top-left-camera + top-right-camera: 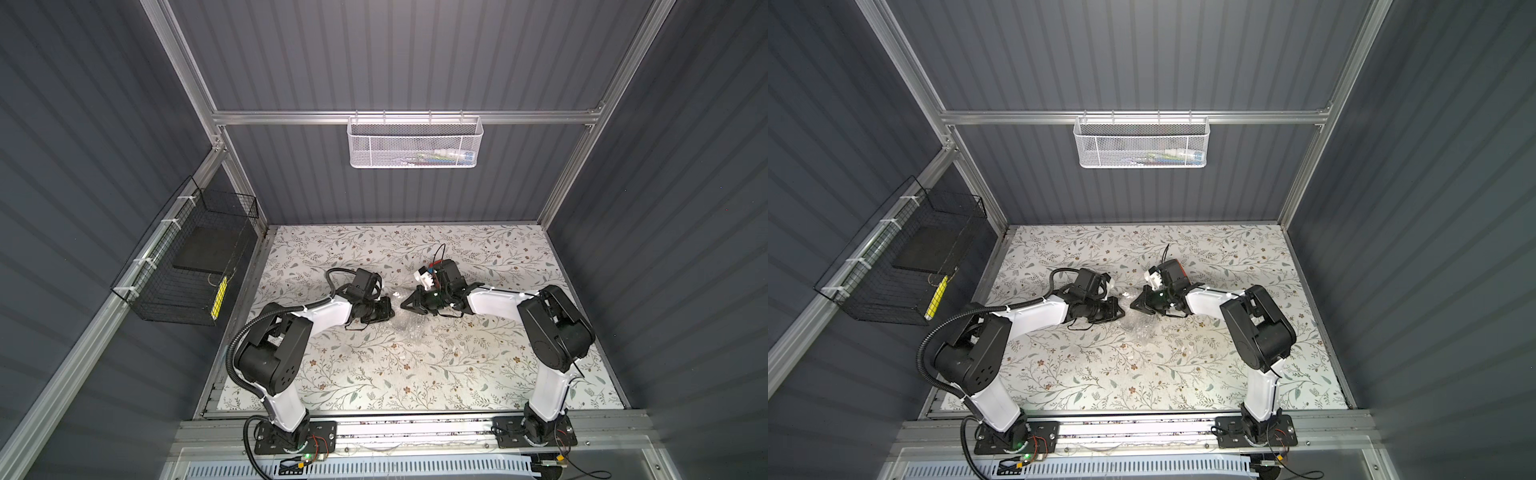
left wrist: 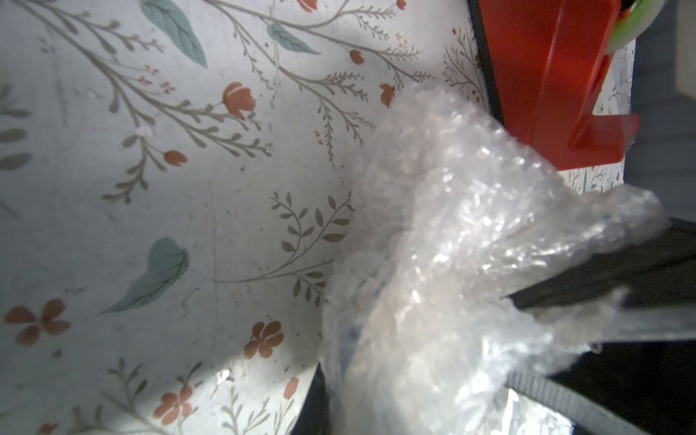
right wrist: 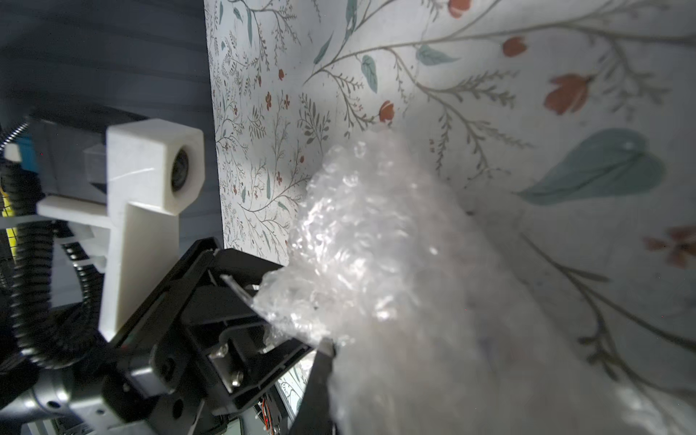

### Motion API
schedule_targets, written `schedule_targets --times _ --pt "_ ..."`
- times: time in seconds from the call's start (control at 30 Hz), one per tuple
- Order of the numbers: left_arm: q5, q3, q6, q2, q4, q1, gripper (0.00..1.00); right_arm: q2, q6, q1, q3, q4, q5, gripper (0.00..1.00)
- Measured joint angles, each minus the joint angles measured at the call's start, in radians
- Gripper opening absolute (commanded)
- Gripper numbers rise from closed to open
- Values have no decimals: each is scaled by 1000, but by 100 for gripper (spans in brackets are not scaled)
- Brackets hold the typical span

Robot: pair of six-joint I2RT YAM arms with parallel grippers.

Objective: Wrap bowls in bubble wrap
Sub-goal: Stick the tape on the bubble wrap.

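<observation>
Bubble wrap (image 1: 402, 326) is bunched centrally on the surface (image 1: 374, 374).
It is clamped by the left jaws at 9 o'clock and the right jaws at 3 o'clock; a red tape dispenser (image 2: 557, 75) is seen at 1 o'clock.

two robot arms (image 1: 328, 316) (image 1: 494, 301), one bubble wrap (image 2: 444, 263), one tape dispenser (image 2: 546, 75), two baskets (image 1: 413, 143) (image 1: 187, 266)
</observation>
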Motion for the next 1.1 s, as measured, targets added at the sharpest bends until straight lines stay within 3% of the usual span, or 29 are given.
schedule_targets --times 0.47,0.7,0.9,1.1 --pt "-1 8 0 2 -8 0 13 49 8 -6 0 76 -18 0" --pt "-19 12 3 2 -19 -2 33 77 8 -11 0 113 -28 0" --pt "-57 21 10 -2 -48 -2 37 80 8 -12 0 119 -29 0" --pt "-85 30 15 -8 -66 -2 48 97 8 -14 0 141 -43 0"
